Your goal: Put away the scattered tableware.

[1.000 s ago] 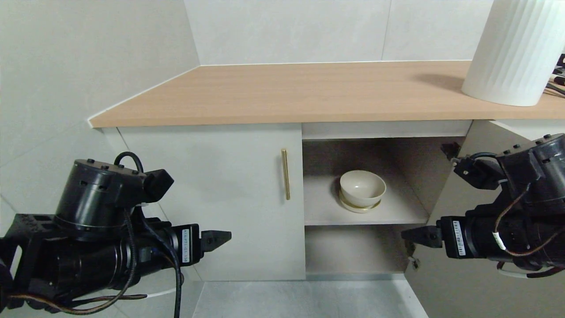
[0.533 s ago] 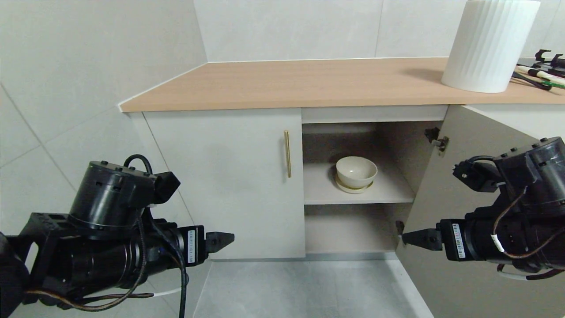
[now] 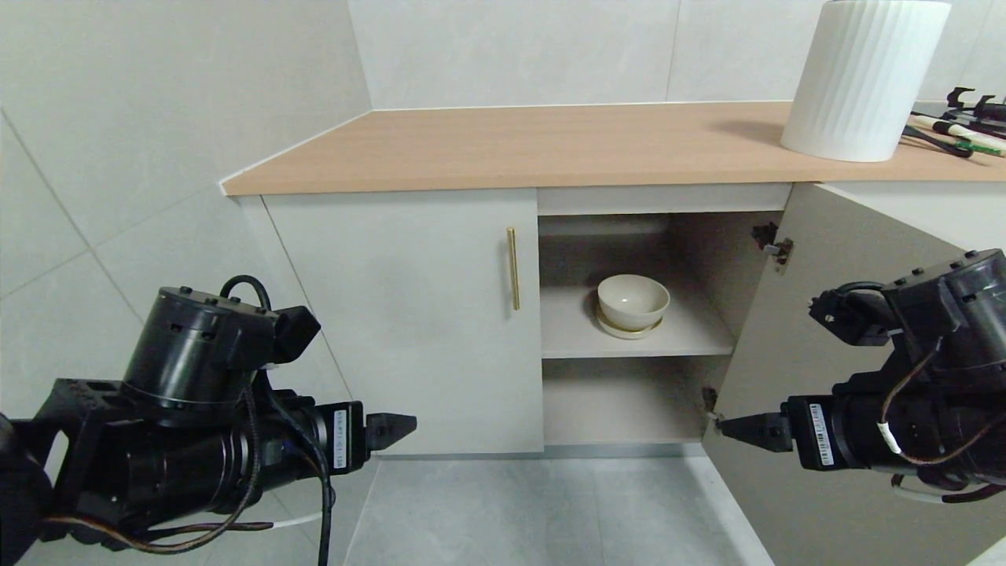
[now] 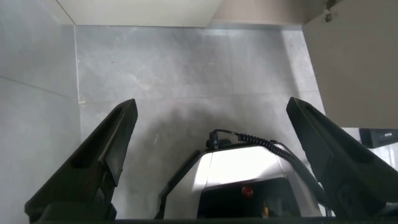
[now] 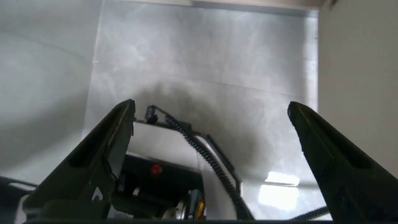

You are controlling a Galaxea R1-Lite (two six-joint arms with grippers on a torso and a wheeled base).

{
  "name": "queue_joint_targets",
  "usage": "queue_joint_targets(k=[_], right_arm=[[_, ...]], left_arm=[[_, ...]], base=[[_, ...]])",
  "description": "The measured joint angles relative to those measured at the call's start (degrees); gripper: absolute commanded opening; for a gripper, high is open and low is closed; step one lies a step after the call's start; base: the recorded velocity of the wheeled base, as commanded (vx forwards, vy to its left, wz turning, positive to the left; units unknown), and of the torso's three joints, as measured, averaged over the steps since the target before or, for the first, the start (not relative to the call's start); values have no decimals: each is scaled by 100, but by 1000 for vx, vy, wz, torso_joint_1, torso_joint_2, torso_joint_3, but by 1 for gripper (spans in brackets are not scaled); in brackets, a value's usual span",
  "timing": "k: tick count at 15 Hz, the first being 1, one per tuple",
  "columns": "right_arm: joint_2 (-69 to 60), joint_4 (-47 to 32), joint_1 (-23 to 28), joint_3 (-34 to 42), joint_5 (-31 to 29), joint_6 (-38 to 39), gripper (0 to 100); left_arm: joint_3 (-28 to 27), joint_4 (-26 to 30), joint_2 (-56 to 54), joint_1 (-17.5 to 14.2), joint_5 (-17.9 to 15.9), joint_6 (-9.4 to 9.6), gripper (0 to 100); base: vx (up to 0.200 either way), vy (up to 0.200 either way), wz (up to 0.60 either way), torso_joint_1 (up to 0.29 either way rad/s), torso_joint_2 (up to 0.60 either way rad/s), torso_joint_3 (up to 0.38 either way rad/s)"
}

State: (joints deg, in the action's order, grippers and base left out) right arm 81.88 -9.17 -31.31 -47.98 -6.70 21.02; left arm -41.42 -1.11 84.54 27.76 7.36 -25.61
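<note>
Cream bowl (image 3: 633,300) sits mouth-up on a gold-rimmed plate (image 3: 621,332) on the upper shelf (image 3: 570,334) of the cupboard, under the table (image 3: 511,149). Being round, it has no long axis to speak of. From the bowl, the right gripper (image 3: 735,428) is lower, nearer the robot and to the right, its tip just beside the foot of the open door (image 3: 778,330). The left gripper (image 3: 393,428) is lower and well to the left, in front of the shut door (image 3: 409,314). So the right arm is the nearer one, with the bowl up, ahead and leftward of it. Both grippers are empty, their fingers (image 4: 106,155) spread wide (the wrist views show it plainly). Against the earlier frames the whole head view has shifted, so the camera has drawn back; the bowl keeps its place on the plate. The putting-away looks done; closing the open door is likely what remains.
</note>
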Motion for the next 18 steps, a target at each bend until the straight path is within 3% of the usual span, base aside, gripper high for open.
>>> queue_joint_targets(k=[4, 7, 13, 18], right_arm=[[-280, -640, -11, 0, 1, -367, 100], [-573, -1196, -157, -52, 4, -542, 100], [-1169, -3511, -1048, -631, 72, -611, 100], [-1460, -3864, -1139, -742, -123, -701, 100]], left_arm=[[50, 5, -15, 7, 7, 150, 100], [61, 18, -30, 21, 16, 150, 100], [55, 16, -45, 27, 16, 150, 100], [57, 18, -45, 27, 10, 148, 100]], base=[[0, 0, 0, 0, 0, 0], [0, -200, 0, 2, 4, 2], [0, -200, 0, 6, 3, 2], [0, -160, 0, 1, -2, 2]])
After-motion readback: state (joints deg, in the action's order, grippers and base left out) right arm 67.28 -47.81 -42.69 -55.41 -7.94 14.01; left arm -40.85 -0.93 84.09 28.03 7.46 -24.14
